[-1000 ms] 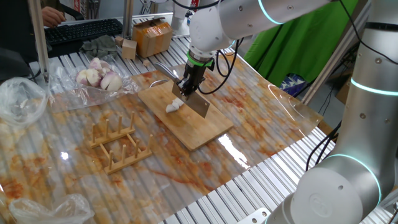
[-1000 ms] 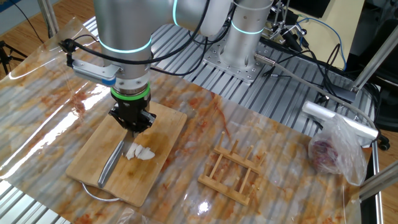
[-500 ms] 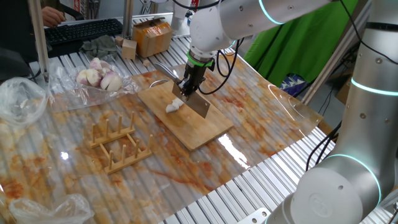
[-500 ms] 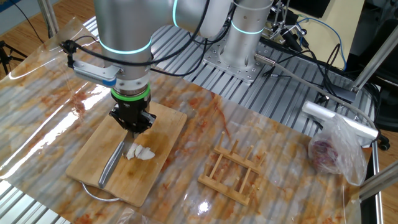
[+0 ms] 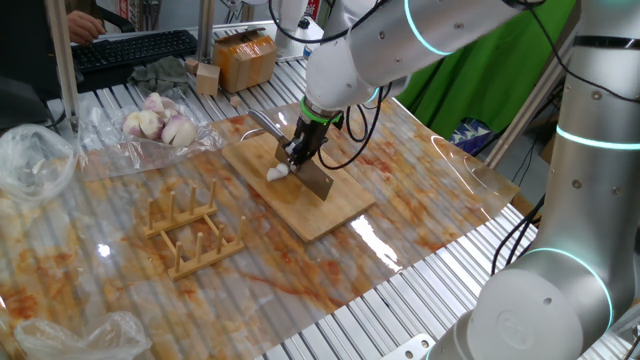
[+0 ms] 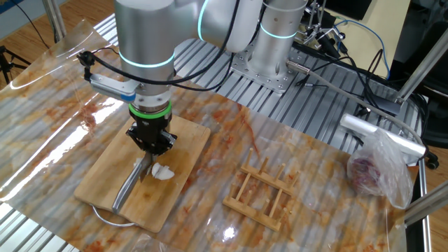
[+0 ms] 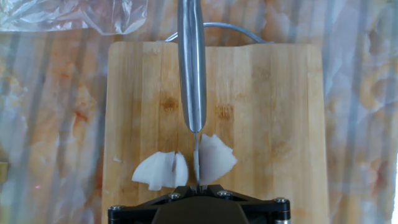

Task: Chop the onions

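Observation:
The onions are pale white chunks on the wooden board (image 7: 273, 112). In the hand view one chunk (image 7: 163, 171) lies left of the blade and another (image 7: 214, 157) right of it. They also show in one fixed view (image 5: 277, 172) and the other fixed view (image 6: 164, 172). My gripper (image 7: 198, 186) is shut on a steel knife (image 7: 191, 62), blade down on the board between the chunks. The gripper (image 5: 300, 150) stands right over the onions on the board (image 5: 330, 215). The knife's handle (image 6: 129, 190) lies along the board (image 6: 98, 185) below the gripper (image 6: 150, 140).
A wooden rack (image 5: 190, 235) stands left of the board. A plastic bag with whole pinkish bulbs (image 5: 160, 122) lies at the back left. A cardboard box (image 5: 245, 58) and a keyboard (image 5: 135, 48) are behind. Crumpled plastic (image 5: 35, 160) lies at the left edge.
The gripper has come down with the knife. The blade now stands in the onion pile, with pieces on both sides of it.

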